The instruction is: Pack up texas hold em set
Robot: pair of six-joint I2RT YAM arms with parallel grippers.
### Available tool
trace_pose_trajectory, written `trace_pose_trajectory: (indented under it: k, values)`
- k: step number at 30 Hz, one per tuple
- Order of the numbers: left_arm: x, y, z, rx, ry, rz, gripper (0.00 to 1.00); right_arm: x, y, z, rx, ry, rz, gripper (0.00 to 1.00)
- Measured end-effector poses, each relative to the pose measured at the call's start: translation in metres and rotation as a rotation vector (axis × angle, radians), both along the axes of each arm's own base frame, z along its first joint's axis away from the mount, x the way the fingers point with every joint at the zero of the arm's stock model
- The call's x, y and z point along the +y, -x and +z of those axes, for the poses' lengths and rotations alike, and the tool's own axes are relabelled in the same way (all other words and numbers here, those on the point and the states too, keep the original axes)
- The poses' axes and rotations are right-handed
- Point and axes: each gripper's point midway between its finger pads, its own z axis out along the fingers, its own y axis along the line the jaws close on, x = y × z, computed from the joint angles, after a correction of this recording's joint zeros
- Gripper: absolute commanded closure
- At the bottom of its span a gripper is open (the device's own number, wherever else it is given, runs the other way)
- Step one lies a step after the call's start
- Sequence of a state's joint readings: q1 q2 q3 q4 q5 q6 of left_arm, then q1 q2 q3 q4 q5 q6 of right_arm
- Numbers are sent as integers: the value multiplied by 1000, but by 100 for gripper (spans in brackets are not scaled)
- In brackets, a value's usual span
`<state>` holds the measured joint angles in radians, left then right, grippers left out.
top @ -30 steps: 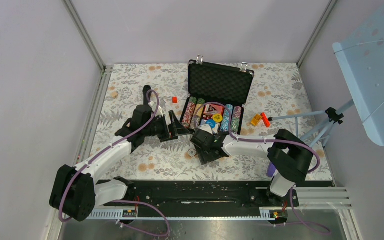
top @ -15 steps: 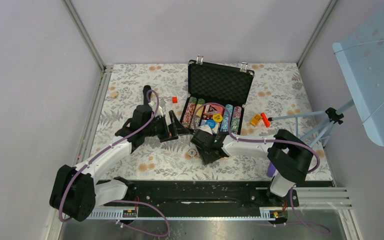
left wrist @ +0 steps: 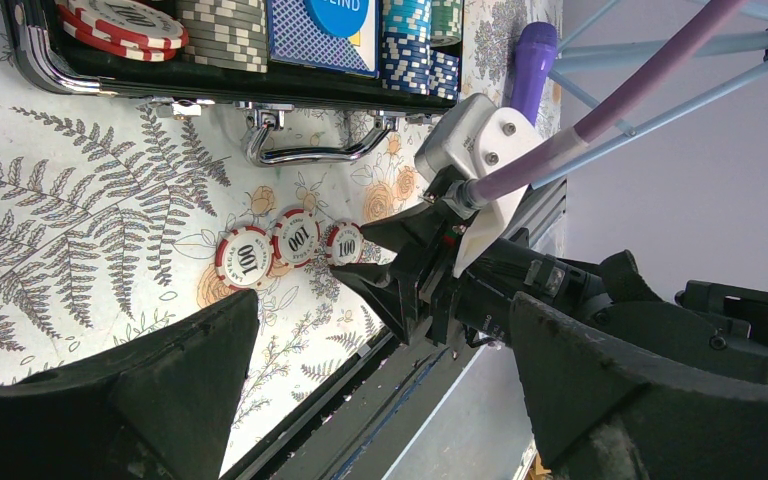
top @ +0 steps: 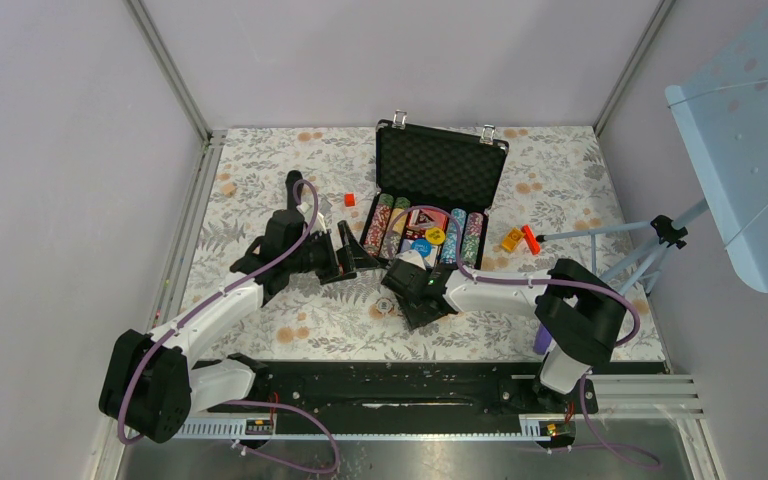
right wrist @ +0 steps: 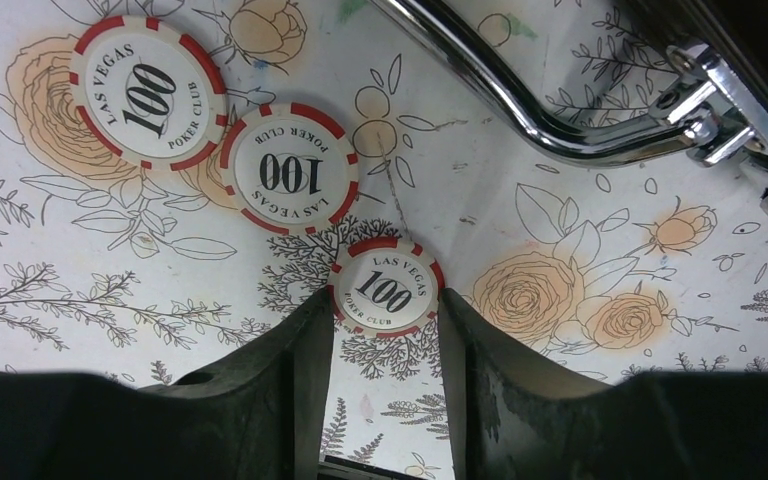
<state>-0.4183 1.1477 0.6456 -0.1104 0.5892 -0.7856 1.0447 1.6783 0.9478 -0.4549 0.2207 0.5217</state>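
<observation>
Three red-and-white 100 chips [right wrist: 288, 172] loose on counter [right wrist: 580, 330], right end effector [right wrist: 385, 320] closed on nearest chip [right wrist: 385, 288], left end effector [left wrist: 380, 400] open, one briefcase [top: 438, 170] open

Chip nearest the case handle [right wrist: 560, 100]: chip [right wrist: 384, 288], "LAS VEGAS 100 POKER CLUB"
Middle chip [right wrist: 289, 168]: same wording
Farthest chip [right wrist: 147, 90]: same wording
Blue card above the handle [left wrist: 322, 28]: "…LIND", partly cut off

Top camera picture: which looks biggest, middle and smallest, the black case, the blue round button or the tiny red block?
1. Black case
2. Blue round button
3. Red block
</observation>
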Motion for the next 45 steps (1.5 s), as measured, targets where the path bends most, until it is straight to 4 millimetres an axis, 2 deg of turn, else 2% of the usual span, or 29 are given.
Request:
trace_pose_trajectory:
  k: [4, 16, 21, 27, 33, 37, 41, 45]
  values:
    - [0, 0, 0, 0, 0, 0, 5, 0, 0, 1, -3, 0, -6, 55]
    - [0, 0, 0, -1, -1, 2, 5, -21, 9, 4, 19, 74, -9, 54]
    - [0, 0, 0, -1, -1, 2, 6, -22, 8, 7, 13, 74, -13, 48]
    - [0, 0, 0, -1, -1, 2, 6, -22, 7, 10, 6, 69, -17, 36]
    - [3, -1, 3, -9, -4, 14, 5, -2, -4, 26, -21, 12, -20, 31]
    - [17, -8, 17, -47, 13, 65, 6, 18, -14, 37, -38, -30, -19, 31]
    - [39, -20, 28, -85, 22, 143, 5, 28, -20, 35, -37, -32, -22, 33]
    - [44, -18, 27, -80, 14, 147, 5, 34, -23, 26, -21, -13, -40, 34]
